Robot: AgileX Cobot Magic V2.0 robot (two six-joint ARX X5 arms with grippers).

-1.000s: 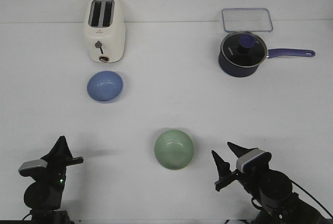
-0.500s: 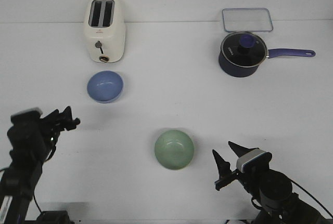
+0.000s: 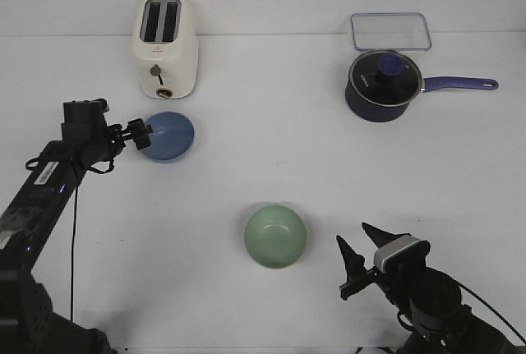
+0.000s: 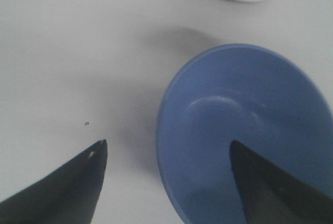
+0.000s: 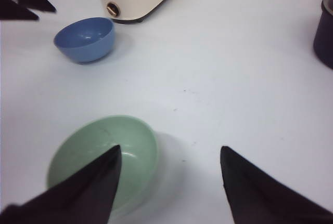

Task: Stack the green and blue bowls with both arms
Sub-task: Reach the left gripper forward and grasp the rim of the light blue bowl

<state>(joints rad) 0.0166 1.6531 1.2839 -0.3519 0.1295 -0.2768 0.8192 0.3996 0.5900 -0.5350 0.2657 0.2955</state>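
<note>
The periwinkle blue bowl (image 3: 170,136) sits upright just in front of the toaster. My left gripper (image 3: 141,134) is open at its left rim. In the left wrist view the gripper (image 4: 168,142) straddles the rim of the blue bowl (image 4: 244,130), one finger over the inside, the other outside over the table. The mint green bowl (image 3: 275,236) sits at the front centre. My right gripper (image 3: 351,232) is open and empty to its right. In the right wrist view the gripper (image 5: 170,148) is beside the green bowl (image 5: 104,151), and the blue bowl (image 5: 85,38) shows farther off.
A cream toaster (image 3: 165,46) stands right behind the blue bowl. A dark navy saucepan (image 3: 380,85) with glass lid and long handle stands at the back right, a clear rectangular tray (image 3: 390,30) behind it.
My left arm has reached forward and to the right from the front-left corner to the blue bowl's rim. The right arm and both bowls have not moved.
</note>
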